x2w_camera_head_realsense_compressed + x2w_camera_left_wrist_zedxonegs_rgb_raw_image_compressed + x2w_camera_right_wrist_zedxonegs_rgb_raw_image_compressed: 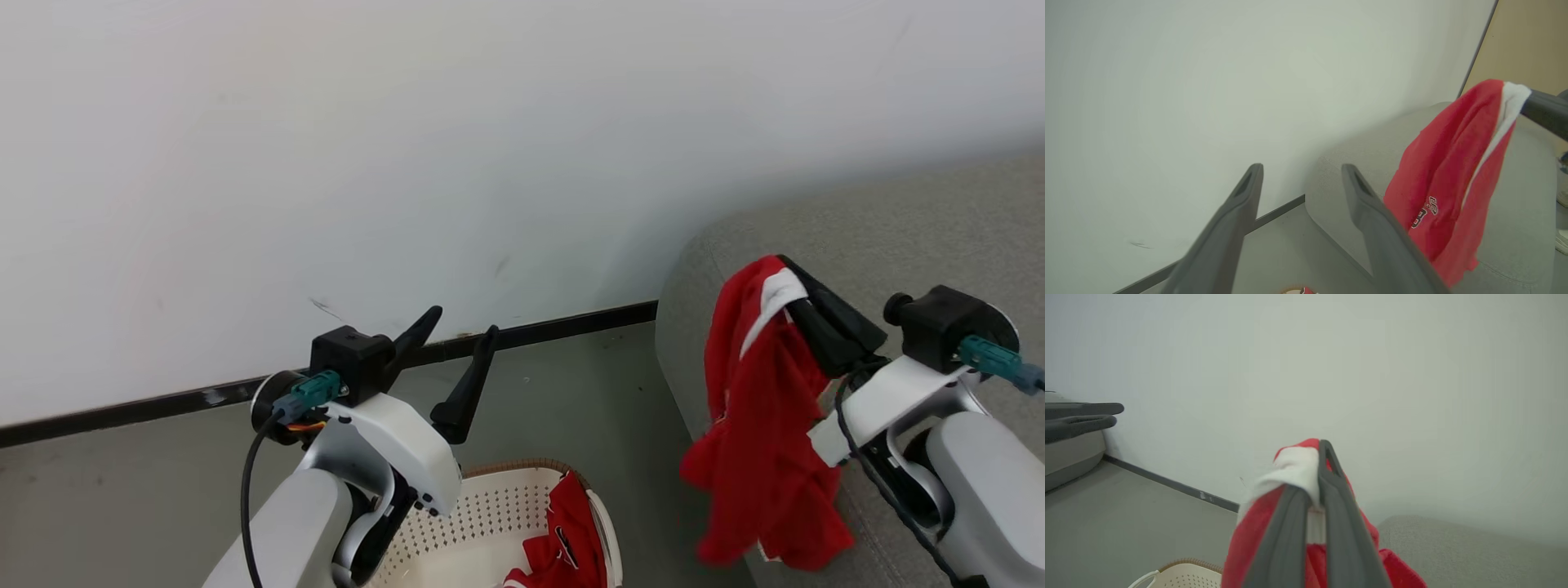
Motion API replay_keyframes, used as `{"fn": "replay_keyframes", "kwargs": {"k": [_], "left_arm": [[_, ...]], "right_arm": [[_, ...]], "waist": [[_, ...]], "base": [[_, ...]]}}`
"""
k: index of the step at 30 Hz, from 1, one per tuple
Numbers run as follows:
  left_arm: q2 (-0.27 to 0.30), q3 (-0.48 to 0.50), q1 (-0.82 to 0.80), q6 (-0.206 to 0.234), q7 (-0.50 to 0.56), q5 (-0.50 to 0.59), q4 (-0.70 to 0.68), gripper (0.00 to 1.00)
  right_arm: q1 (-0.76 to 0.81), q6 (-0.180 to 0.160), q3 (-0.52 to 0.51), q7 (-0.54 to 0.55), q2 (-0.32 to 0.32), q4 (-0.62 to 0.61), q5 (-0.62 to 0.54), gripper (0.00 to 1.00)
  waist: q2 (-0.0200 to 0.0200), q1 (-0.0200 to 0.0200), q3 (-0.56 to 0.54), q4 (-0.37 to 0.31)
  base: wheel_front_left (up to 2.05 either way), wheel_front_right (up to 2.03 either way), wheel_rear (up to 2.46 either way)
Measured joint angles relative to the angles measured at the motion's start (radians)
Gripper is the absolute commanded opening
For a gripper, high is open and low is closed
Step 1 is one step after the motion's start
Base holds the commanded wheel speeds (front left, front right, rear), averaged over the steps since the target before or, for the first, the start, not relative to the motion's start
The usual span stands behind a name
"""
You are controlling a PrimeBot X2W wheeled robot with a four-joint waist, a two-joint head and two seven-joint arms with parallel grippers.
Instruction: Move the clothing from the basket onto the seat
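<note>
Carrying a red garment [759, 425] clamped in the right gripper [793, 279], mid-right of frame; left gripper [461, 322] sits spread, empty. Next probably needs a swing over the seat [898, 237], then release.

you see bright red clothing [755, 425] with a white band and black lettering, a cream-white perforated basket [490, 523] with a brown woven rim, a grey woven seat [898, 229], and a black skirting strip [571, 324].

head: high, fwd-down | wrists: close, twd wall [1167, 81] | shared: seat [898, 229]
</note>
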Motion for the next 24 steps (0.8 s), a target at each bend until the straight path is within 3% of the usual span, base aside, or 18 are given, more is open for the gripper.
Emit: {"fn": "replay_keyframes", "kwargs": {"k": [10,24], "left_arm": [[-0.022,-0.041,0.043,-0.02,-0.045,-0.01,-0.015,1.0],[-0.03,-0.098,0.057,-0.043,-0.078,-0.02,-0.015,1.0]], "right_arm": [[0.109,0.0,-0.179,0.0,-0.016,-0.08,-0.062,0.0],[0.201,0.0,-0.252,0.0,-0.013,-0.205,-0.125,0.0]], "waist": [[0.0,0.0,-0.003,-0.054],[0.0,0.0001,-0.003,-0.143]], "base": [[0.0,0.0,0.0],[0.0,0.0,0.0]]}}
